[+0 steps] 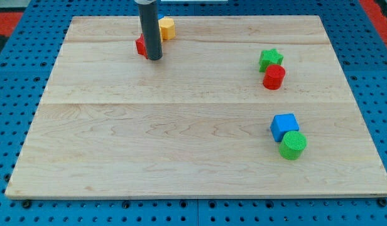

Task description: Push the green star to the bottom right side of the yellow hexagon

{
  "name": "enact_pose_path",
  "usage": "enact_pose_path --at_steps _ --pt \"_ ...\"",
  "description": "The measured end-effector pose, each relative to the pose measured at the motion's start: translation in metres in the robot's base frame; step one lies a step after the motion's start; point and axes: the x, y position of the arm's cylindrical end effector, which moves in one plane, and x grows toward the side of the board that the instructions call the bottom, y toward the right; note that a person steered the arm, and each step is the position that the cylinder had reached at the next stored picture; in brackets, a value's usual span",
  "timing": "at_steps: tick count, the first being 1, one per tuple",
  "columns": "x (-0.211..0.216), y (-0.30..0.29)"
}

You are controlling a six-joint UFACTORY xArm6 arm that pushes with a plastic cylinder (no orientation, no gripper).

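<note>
The green star [270,59] lies at the view's right, upper part of the wooden board [181,125], touching a red cylinder [274,77] just below it. The yellow hexagon [166,28] sits near the view's top, left of centre. My rod comes down from the top, and my tip [154,58] rests on the board just below-left of the yellow hexagon, right beside a red block [141,46] that it partly hides. My tip is far to the left of the green star.
A blue cube [284,125] and a green cylinder [293,145] touch each other at the view's right, lower down. A blue pegboard surface [17,94] surrounds the board.
</note>
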Motion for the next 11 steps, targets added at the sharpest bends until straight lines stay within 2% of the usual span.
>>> enact_pose_path --at_steps 1,2,3,4,5,7,8,9,11 --pt "-0.012 0.092" --pt "-0.050 0.197" --pt "-0.057 0.298" --pt "0.006 0.302" --pt "0.042 0.257" --pt "-0.013 0.227" --pt "-0.031 0.167" --pt "-0.042 0.110" --pt "-0.055 0.072"
